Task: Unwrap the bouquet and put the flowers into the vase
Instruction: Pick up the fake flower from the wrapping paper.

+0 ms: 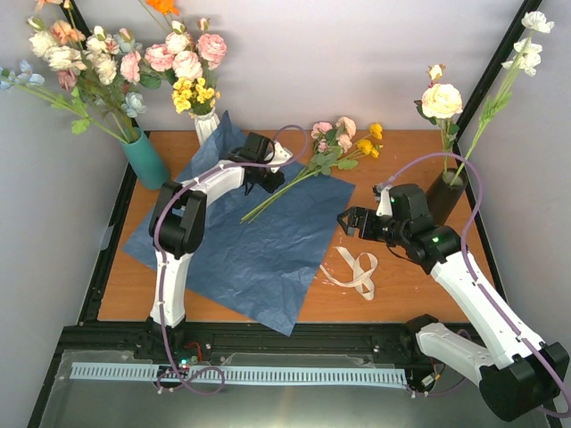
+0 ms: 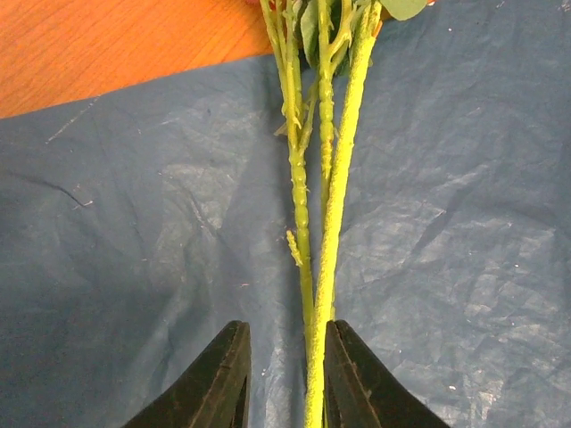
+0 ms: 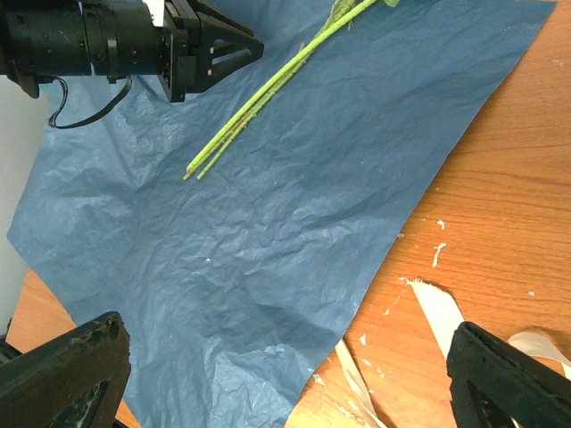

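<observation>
The dark-blue paper [image 1: 259,250] lies flat and unfolded on the table. The flowers [image 1: 343,138] lie loose on it, blooms toward the back right, green stems [image 2: 330,223] running down across the paper [image 2: 134,267]. My left gripper [image 1: 270,183] hovers just short of the stems; its jaws stand partly open, the stems lie on the paper below, clear of both fingers. My right gripper [image 3: 285,383] hangs wide open over the paper's edge [image 3: 268,223]. The dark vase [image 1: 443,198] stands at the back right with a cream rose and white blooms in it.
The beige ribbon [image 1: 357,272] lies loose on the wood beside the paper, under my right gripper [image 1: 352,223]. A teal vase [image 1: 147,160] and a white ribbed vase [image 1: 207,125], both with big bunches, stand at the back left. Black frame rails edge the table.
</observation>
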Tool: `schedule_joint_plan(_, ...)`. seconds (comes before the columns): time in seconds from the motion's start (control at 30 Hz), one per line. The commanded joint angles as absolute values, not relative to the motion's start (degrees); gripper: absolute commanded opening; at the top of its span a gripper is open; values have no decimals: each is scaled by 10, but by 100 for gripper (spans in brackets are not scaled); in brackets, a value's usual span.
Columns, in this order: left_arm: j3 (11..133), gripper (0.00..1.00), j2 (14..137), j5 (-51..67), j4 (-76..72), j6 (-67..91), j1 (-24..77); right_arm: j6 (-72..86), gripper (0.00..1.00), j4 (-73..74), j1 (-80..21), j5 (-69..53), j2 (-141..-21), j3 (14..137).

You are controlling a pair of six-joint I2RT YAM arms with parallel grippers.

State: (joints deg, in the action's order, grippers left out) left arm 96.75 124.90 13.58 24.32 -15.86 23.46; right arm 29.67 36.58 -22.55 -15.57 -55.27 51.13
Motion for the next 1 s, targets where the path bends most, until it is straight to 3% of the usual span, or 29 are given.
schedule_joint_plan(0.0,965,24,1266,149,245,-173,230,296,95,357,-232,-147,-554,504)
schedule_joint_plan(0.47,942,22,1285,144,232,-178,230,294,95,354,-234,-144,-561,503)
schedule_joint_plan(0.97,942,6,1297,148,226,-176,229,294,95,352,-237,-141,-565,498)
